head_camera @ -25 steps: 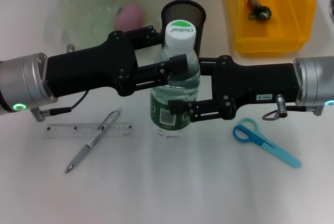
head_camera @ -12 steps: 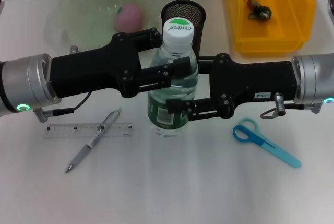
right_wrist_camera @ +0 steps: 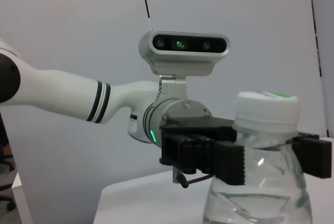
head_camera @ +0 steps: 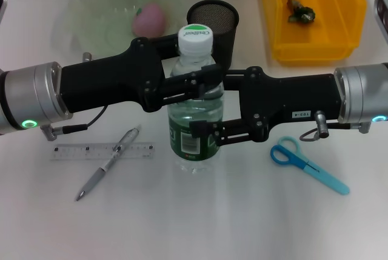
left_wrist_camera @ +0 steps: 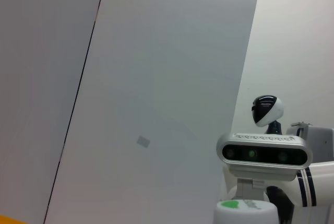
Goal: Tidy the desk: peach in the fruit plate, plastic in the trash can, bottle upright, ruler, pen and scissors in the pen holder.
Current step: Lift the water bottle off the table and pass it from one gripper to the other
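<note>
Above the middle of the white desk [head_camera: 254,217] the water bottle [head_camera: 194,123] was held upright in the air, white cap [head_camera: 195,34] on top, green label low on its body. Both arms met on it — the left gripper [head_camera: 193,84] was closed around its shoulder just under the cap, and the right gripper [head_camera: 209,133] clamped it lower, at the label. Behind the bottle stood the black mesh pen holder [head_camera: 213,19]. Left of that, the pale green fruit plate [head_camera: 91,11] held the pink peach [head_camera: 149,19]. Far right, the yellow bin [head_camera: 315,42] had a dark scrap of plastic [head_camera: 301,9] inside. Near the front left, the grey pen [head_camera: 108,164] lay slantwise across the clear ruler [head_camera: 73,151]; the blue scissors [head_camera: 308,164] lay flat at the right, apart from the bottle.
</note>
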